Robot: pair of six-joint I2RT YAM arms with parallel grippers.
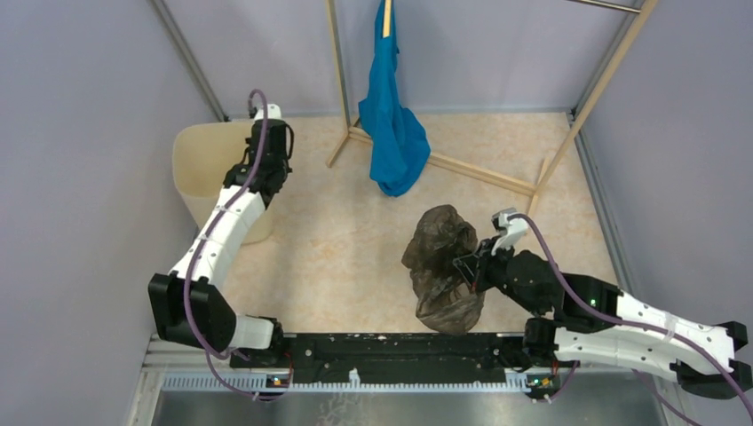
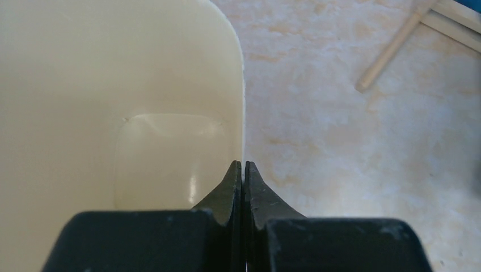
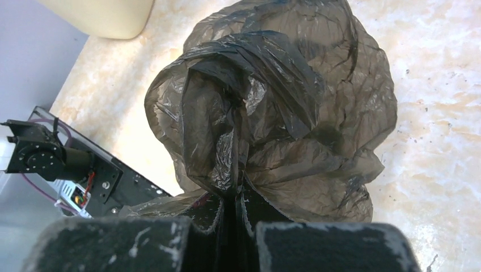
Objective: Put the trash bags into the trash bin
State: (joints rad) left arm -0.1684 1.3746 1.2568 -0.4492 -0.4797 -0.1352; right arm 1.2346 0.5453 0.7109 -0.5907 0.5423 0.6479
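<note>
The trash bag (image 1: pixel 444 266) is a dark grey-brown, wrinkly, see-through film bundle held up at centre right. My right gripper (image 1: pixel 468 266) is shut on a fold of it; in the right wrist view the bag (image 3: pixel 278 113) bulges up from the pinched fingers (image 3: pixel 236 195). The trash bin (image 1: pixel 209 173) is cream-beige and stands at the far left. My left gripper (image 1: pixel 266 164) is shut on the bin's right rim; in the left wrist view its closed fingertips (image 2: pixel 243 167) pinch the bin's wall (image 2: pixel 241 102), with the bin's bare inside (image 2: pixel 113 113) to the left.
A wooden rack (image 1: pixel 462 169) stands at the back with a bright blue cloth (image 1: pixel 392 133) hanging from it. Grey walls close in left, back and right. The arms' black base rail (image 1: pixel 391 346) runs along the near edge.
</note>
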